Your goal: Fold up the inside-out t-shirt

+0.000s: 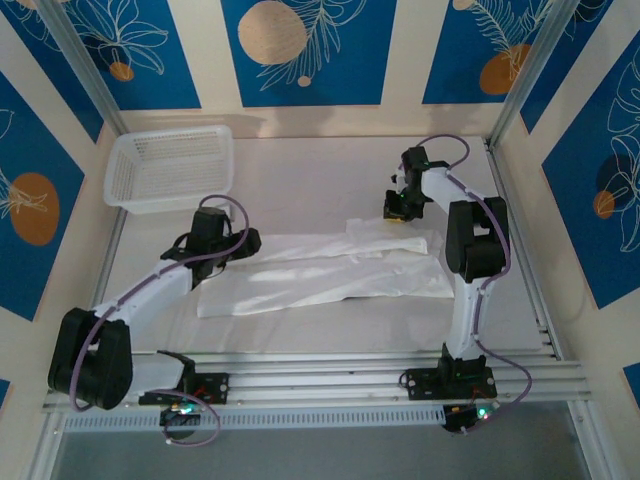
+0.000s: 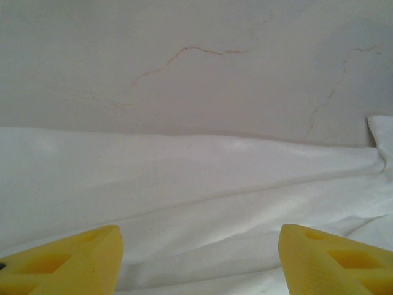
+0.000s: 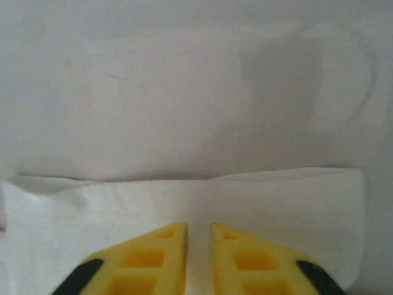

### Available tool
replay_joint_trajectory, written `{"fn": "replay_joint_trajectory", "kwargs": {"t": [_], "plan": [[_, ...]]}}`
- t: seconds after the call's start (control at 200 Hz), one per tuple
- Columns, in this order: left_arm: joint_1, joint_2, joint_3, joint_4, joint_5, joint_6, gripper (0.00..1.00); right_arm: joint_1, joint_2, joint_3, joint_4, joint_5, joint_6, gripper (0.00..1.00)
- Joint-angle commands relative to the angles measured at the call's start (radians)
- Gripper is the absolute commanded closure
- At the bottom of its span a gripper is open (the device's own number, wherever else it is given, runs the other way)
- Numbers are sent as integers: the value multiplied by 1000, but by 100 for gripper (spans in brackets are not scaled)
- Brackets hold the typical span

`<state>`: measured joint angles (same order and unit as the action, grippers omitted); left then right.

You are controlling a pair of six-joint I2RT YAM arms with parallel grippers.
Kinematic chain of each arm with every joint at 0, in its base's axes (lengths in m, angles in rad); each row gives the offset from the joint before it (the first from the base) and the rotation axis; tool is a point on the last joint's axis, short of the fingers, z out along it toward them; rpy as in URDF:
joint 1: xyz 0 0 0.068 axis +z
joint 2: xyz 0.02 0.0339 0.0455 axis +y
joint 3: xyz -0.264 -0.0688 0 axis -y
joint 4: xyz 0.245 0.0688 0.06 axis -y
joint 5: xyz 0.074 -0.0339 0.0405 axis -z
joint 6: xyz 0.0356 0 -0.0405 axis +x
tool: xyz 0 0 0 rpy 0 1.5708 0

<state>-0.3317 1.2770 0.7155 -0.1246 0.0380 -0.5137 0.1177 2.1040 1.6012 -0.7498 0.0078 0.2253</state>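
— What's the surface like?
— A white table (image 1: 300,170) with blue leaf-print walls (image 1: 300,50) round it and a mesh basket (image 1: 170,168) far left.
— And the t-shirt (image 1: 330,275)?
— It's a long strip nearer than the basket, rightward, with bare table beyond. The left gripper (image 2: 199,236) gapes over it; the right gripper (image 3: 198,228) has its fingers nearly meeting (pinching cloth? can't tell)

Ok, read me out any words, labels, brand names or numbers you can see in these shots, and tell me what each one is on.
There is no readable text in any of the pictures.
t-shirt: plain white, no print or tag visible.
basket: no label visible.
wall panels: blue with leaf and circle designs, no lettering.
arm bases: small lights; any markings are too small to read.
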Motion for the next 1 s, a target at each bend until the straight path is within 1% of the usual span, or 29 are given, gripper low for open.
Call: {"fn": "replay_joint_trajectory", "kwargs": {"t": [0.0,0.07,0.215,0.335,0.345,0.365,0.39,0.415,0.475,0.515,0.575,0.745,0.92,0.995], "plan": [[-11,21,26,-26,8,8,32,-5,-33,27,-25,-84,1,95],[-12,21,25,-28,5,7,32,-7,-44,32,-34,-81,-2,100],[-12,22,25,-28,1,7,32,-6,-80,9,-21,-93,-5,100],[-12,24,17,-22,7,1,32,-5,-109,-24,10,-45,4,100],[-11,25,16,-22,8,1,32,-4,-110,-25,10,-38,3,99],[-12,24,15,-19,11,2,32,0,-110,-26,11,-25,2,92],[-11,25,15,-18,13,1,32,7,-107,-26,10,-13,0,81],[-11,26,15,-16,15,1,32,16,-103,-23,8,-8,-3,73],[-12,25,15,-11,20,1,32,46,-92,-22,14,-13,-5,61],[-14,25,15,-7,23,1,32,70,-86,-24,26,-15,-1,56],[-17,25,15,-3,23,0,32,105,-68,-16,35,-7,12,54],[-22,24,18,-13,19,3,32,192,17,67,20,34,44,53],[-22,9,16,-26,5,8,32,237,118,153,-28,151,73,50],[-21,7,14,-29,0,12,32,251,146,170,-40,171,61,50]]}}
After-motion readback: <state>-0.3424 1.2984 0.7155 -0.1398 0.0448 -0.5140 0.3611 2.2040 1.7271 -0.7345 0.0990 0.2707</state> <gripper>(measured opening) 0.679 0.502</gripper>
